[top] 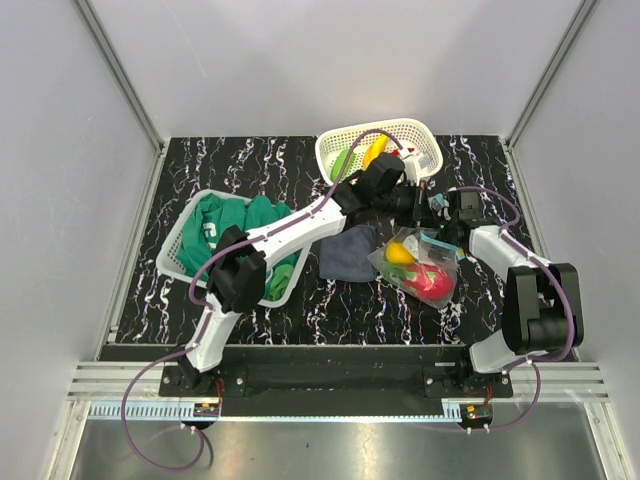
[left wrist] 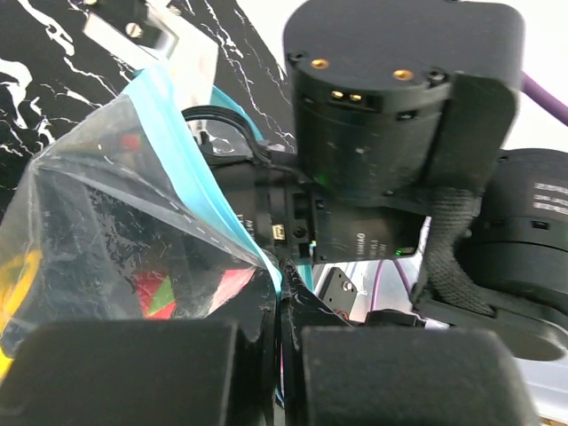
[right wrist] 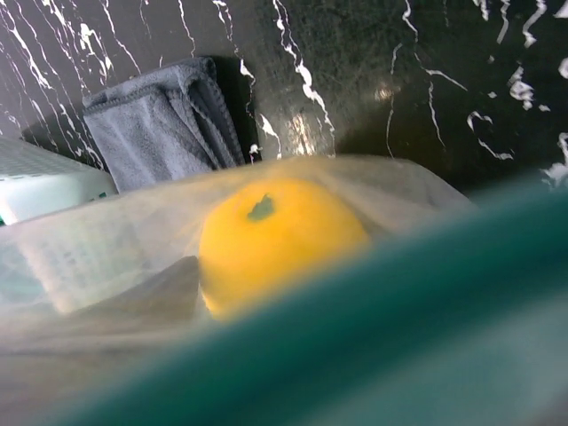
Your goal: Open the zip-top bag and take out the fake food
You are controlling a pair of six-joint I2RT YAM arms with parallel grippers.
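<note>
The zip-top bag lies at the right middle of the table, its mouth lifted toward both grippers. It holds a yellow round fruit and a red-pink fruit. My left gripper is shut on the bag's teal zip strip; in the left wrist view the strip runs down between the closed fingers of that gripper. My right gripper meets the mouth from the other side. Its fingers are hidden in the right wrist view, where the blurred strip crosses the lens in front of the yellow fruit.
A dark blue folded cloth lies just left of the bag. A white basket at the back holds a banana and a green piece. Another white basket at left holds green clothing.
</note>
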